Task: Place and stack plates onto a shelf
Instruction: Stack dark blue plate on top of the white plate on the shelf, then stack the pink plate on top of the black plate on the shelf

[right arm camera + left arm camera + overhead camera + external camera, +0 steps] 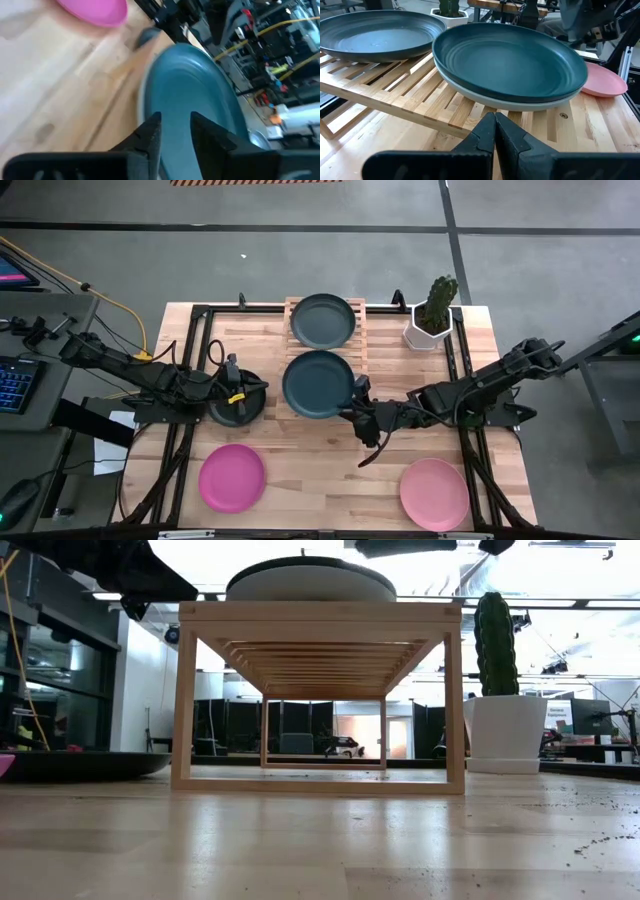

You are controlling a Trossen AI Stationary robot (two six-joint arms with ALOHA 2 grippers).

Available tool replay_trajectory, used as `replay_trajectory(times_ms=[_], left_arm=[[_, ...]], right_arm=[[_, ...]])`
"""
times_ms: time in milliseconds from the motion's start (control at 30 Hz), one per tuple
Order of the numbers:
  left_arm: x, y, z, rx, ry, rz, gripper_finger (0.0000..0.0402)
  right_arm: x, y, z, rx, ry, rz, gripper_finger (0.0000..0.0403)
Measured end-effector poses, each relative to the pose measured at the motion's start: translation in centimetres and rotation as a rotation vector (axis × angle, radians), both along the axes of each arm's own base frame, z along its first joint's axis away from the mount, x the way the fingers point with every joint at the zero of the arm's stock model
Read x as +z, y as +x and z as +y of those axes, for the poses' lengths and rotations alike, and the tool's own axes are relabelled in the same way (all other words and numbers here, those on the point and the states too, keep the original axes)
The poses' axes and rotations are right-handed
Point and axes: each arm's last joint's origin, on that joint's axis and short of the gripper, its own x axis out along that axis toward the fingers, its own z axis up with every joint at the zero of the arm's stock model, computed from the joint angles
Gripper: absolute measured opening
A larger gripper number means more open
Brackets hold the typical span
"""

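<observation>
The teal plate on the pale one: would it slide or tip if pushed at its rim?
Probably slide, not tip: the teal plate lies flat, nested on the pale plate. Its ridged, even shape suggests a stiff, maybe breakable body.

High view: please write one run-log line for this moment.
shelf: two teal plates | right pincer: open at front teal plate rim | left pincer: shut over black plate

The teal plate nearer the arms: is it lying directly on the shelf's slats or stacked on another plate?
Stacked: the teal plate rests on a pale plate whose rim shows beneath it.
</observation>
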Motion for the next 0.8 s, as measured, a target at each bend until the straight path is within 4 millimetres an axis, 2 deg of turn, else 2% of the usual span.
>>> replay_trajectory(times_ms=[233, 367, 500, 667, 800], left_arm=[[0.0, 0.0, 0.0, -0.001, 0.000, 0.001, 0.0000], [0.0, 0.0, 0.0, -0.003, 0.000, 0.004, 0.0000], [-0.1, 0.0, 0.0, -0.004, 0.002, 0.013, 0.0000], [-0.1, 0.0, 0.0, -0.004, 0.001, 0.010, 0.0000], [0.0, 0.0, 0.0, -0.009, 0.015, 0.003, 0.0000]], right_arm=[[2.4, 0.1, 0.5, -0.038, -0.021, -0.051, 0.0124], [3.4, -0.3, 1.0, -0.032, -0.033, -0.009, 0.0129], [4.4, -1.3, 1.3, -0.118, -0.019, 0.054, 0.0129], [4.4, -3.2, 1.0, -0.285, 0.086, 0.167, 0.0129], [3.2, -4.9, 0.2, -0.436, 0.159, 0.251, 0.0129]])
